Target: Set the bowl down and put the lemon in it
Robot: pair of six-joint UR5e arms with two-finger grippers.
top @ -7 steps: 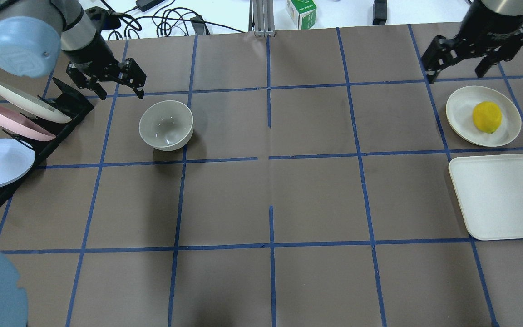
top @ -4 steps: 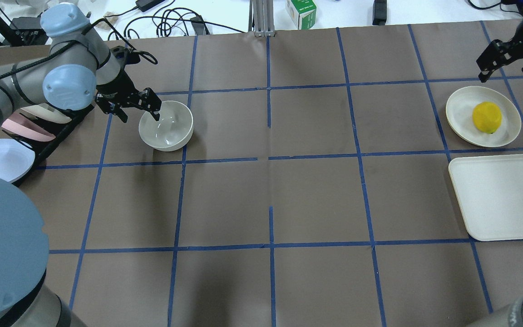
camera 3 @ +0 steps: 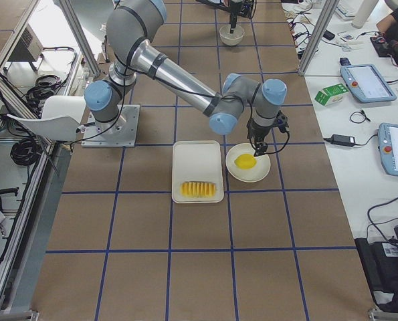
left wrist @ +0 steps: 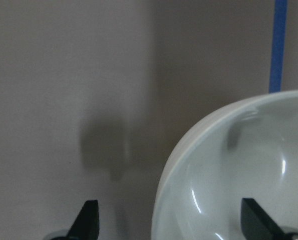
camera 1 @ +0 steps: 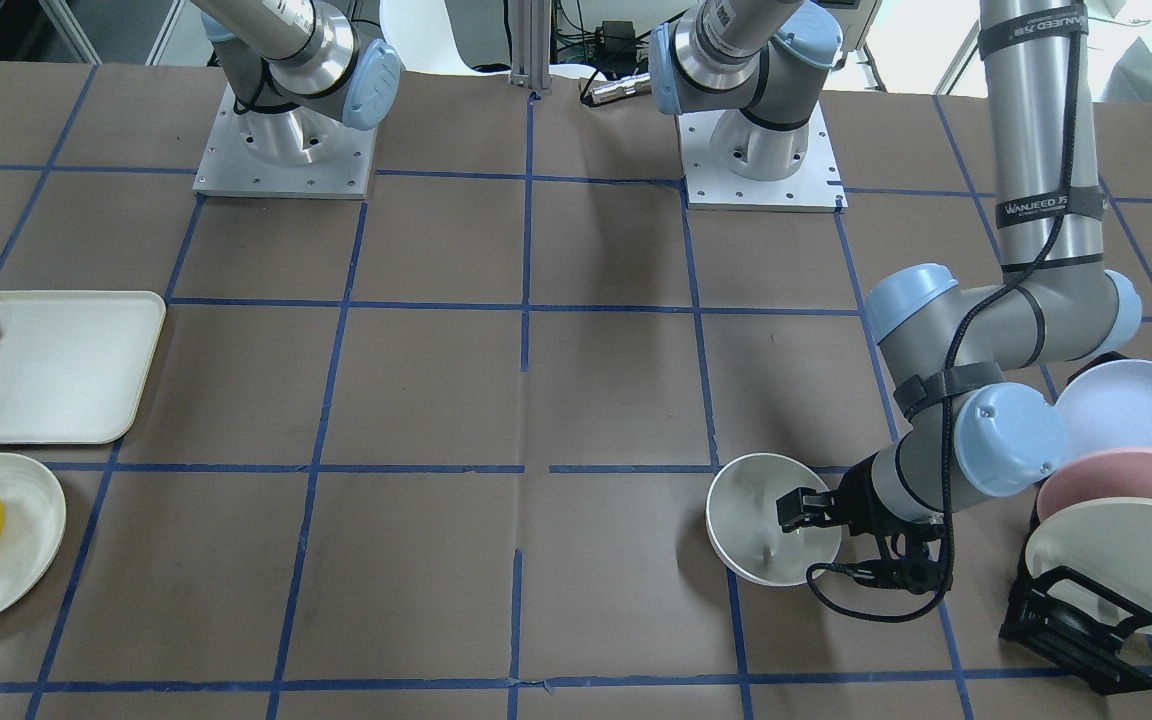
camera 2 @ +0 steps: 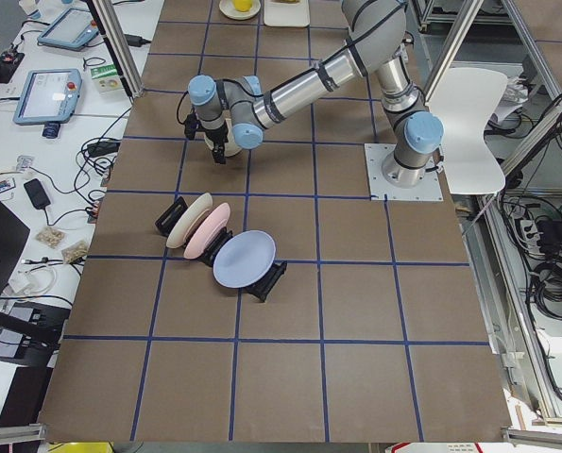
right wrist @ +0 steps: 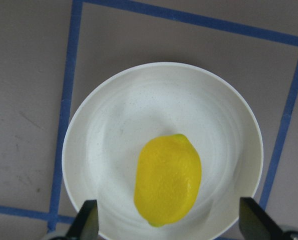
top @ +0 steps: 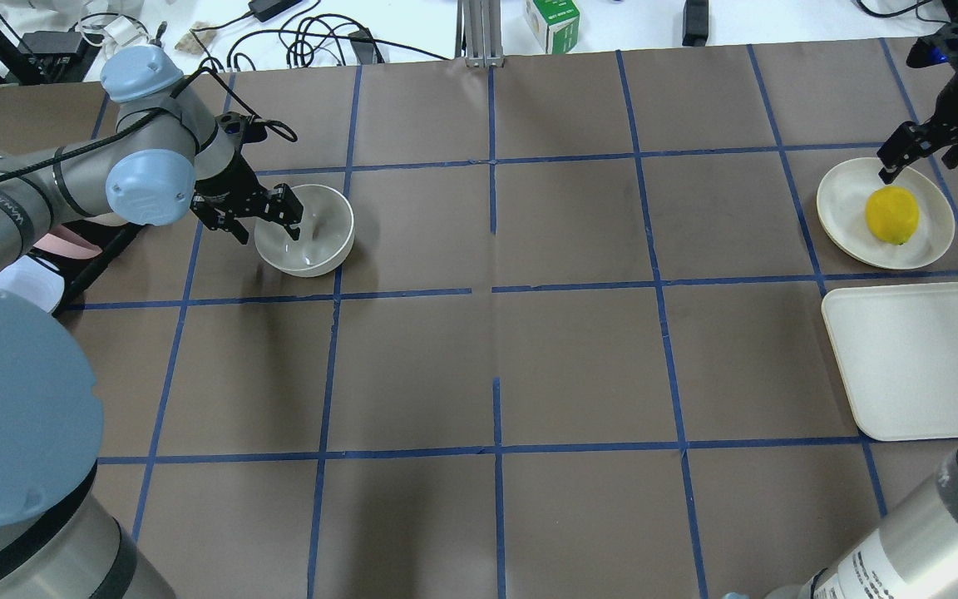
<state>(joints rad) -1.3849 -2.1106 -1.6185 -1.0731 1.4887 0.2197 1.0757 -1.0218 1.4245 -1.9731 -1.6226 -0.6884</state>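
Bowl point(top: 306, 231) stands on the desk point(top: 579, 366), seemingly not yet placed: the left hand point(top: 268, 229) is spread across its rim, one finger inside. The lemon point(top: 892, 215) lies on a plate point(top: 841, 200) far from the bowl, under the spread right hand point(top: 916, 166). Both steps seem undone.

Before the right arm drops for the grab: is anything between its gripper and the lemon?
Nothing visible does. The right gripper hangs open above the lemon, which lies uncovered on the shallow plate. In the wrist view nothing lies between the open jaws and the fruit.
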